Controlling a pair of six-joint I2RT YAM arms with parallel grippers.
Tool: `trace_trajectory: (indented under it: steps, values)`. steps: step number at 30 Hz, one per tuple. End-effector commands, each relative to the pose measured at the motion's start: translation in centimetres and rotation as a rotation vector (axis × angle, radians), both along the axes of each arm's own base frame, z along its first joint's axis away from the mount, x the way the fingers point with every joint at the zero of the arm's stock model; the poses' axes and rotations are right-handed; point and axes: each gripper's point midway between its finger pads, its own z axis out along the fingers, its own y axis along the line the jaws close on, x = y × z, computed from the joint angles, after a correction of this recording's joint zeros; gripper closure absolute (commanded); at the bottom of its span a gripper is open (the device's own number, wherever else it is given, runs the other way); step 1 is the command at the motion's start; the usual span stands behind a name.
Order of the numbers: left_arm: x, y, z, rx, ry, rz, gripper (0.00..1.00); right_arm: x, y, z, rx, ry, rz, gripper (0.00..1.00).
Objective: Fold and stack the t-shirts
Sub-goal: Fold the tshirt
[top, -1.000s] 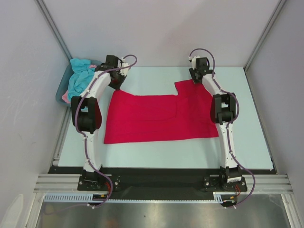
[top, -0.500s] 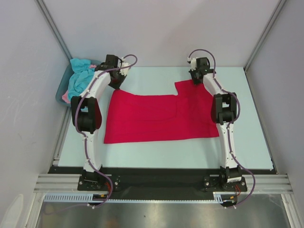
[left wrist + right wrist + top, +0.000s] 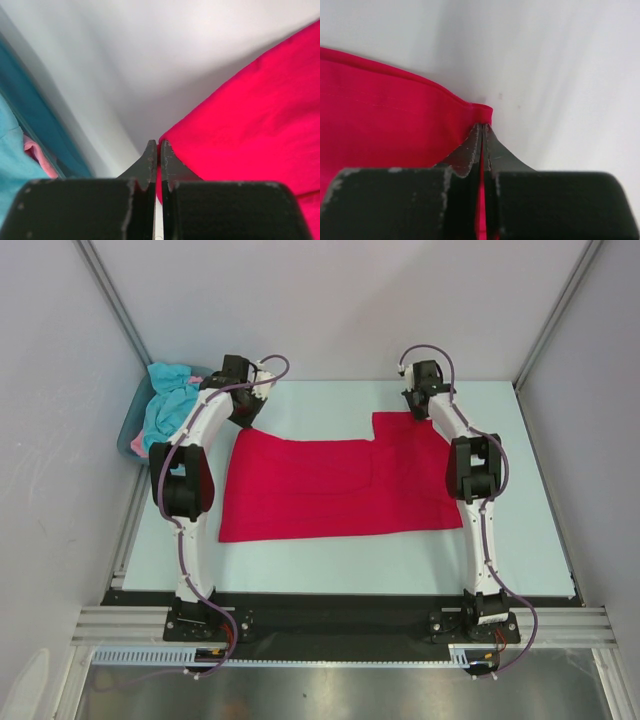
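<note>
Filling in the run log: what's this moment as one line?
left gripper: shut on red t-shirt, far-left corner | right gripper: shut on far-right corner | red t-shirt: folded in half lengthwise on table

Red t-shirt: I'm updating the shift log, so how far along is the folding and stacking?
Done: the red t-shirt lies folded in half lengthwise on the table, nothing stacked. In hand: the left gripper and right gripper are each shut on a far corner of it. Left: the other folds, then the turquoise t-shirt and pink t-shirt in the tub.
</note>
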Motion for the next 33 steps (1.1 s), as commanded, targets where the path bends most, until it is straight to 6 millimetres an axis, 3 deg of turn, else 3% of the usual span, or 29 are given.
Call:
trace_trajectory:
  steps: [1, 6, 16, 21, 23, 33]
  values:
    - [1.5, -0.8, 3.1, -0.023, -0.095, -0.009, 1.00, 0.6, -1.5, 8.2, -0.096, -0.146, -0.044, 1.00]
    - [1.4, -1.3, 2.9, -0.047, -0.090, -0.013, 1.00, 1.0, -1.9, 10.1, -0.158, -0.208, -0.058, 1.00]
    - [1.6, -1.4, 3.4, -0.038, -0.109, -0.030, 1.00, 0.9, -1.2, 11.2, -0.165, -0.223, -0.039, 1.00]
    - [1.4, -0.8, 4.1, -0.006, -0.124, -0.052, 1.00, -1.0, -0.3, 12.0, -0.100, -0.170, 0.023, 1.00]
    - [1.2, -0.6, 4.3, 0.004, -0.130, -0.051, 1.00, -1.9, -0.2, 13.2, -0.092, -0.166, 0.048, 1.00]
    - [0.7, 1.2, 4.6, 0.042, -0.160, -0.032, 1.00, -5.3, -5.2, 14.6, -0.145, -0.123, 0.030, 1.00]
